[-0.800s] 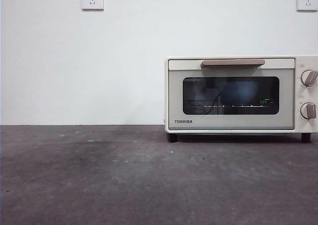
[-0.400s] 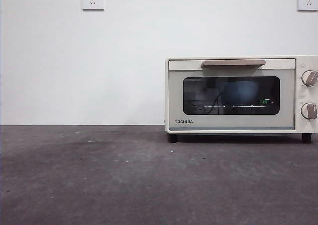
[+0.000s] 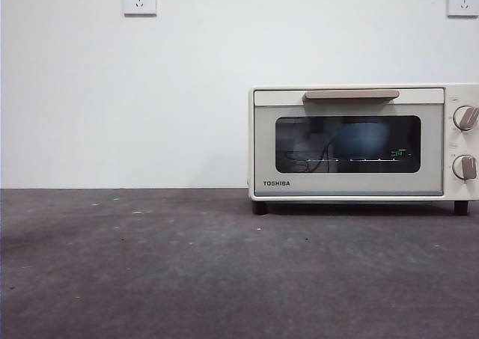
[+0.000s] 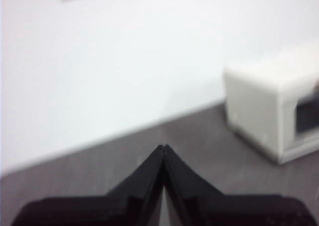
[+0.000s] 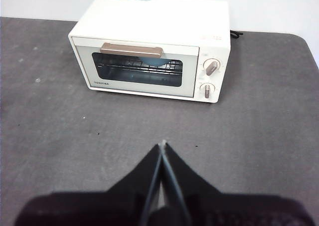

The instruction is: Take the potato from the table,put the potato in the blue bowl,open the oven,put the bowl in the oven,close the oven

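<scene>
table (image 3: 150,264) | oven (image 3: 359,143) door closed | both tools pressed together (empty)

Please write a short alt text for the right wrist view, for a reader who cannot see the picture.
A cream-white oven stands on the dark grey table with its door shut; a wire rack and something blue show through the glass window. The right gripper, shut and holding nothing, hangs in front of it, clear of the tan handle and the two knobs.
</scene>
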You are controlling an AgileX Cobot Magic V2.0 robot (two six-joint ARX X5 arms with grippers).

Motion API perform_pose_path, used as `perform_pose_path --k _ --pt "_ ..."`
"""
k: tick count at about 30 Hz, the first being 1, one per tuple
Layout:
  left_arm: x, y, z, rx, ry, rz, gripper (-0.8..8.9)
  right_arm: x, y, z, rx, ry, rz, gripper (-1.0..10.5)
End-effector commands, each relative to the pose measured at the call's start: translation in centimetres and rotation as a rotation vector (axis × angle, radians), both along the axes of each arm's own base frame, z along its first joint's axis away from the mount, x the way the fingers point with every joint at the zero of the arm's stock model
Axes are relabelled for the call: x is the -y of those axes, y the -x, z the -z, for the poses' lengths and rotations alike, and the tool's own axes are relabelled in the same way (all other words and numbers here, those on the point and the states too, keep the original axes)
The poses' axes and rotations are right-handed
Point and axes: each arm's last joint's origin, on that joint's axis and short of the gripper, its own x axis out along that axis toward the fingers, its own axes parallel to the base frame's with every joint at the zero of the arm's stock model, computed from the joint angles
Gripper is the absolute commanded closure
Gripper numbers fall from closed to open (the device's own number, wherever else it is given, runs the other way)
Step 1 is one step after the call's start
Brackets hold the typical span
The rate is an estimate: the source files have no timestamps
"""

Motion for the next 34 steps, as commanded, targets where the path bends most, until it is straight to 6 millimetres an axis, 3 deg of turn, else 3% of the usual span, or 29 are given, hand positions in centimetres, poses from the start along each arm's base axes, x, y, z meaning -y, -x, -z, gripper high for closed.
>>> perform_pose_path --k 1,7,14,24,34 --pt "-0.7 0.4 5.7 -0.081 -0.026 -0.048 8.18 -0.1 -0.3 0.3 -0.032 0.005 0.005 9.5" --pt "-1.6 0.9 12.1 -0.125 -0.018 -0.121 8.18 -0.2 -0.7 0.2 -0.045 0.008 0.005 9.5" --pt "-1.7 1.8 15.6 -0.09 0.011 -0.124 8.18 -0.4 -1.6 0.2 -0.071 0.015 0.006 9.5" --pt "-1.7 2.5 16.3 -0.161 0.149 -0.141 8.18 -1.1 -4.1 0.3 -0.144 0.035 0.006 9.5" --pt "-1.7 2.5 16.4 -0.164 0.183 -0.223 8.18 -2.3 -8.6 0.9 -0.279 0.072 0.006 9.5"
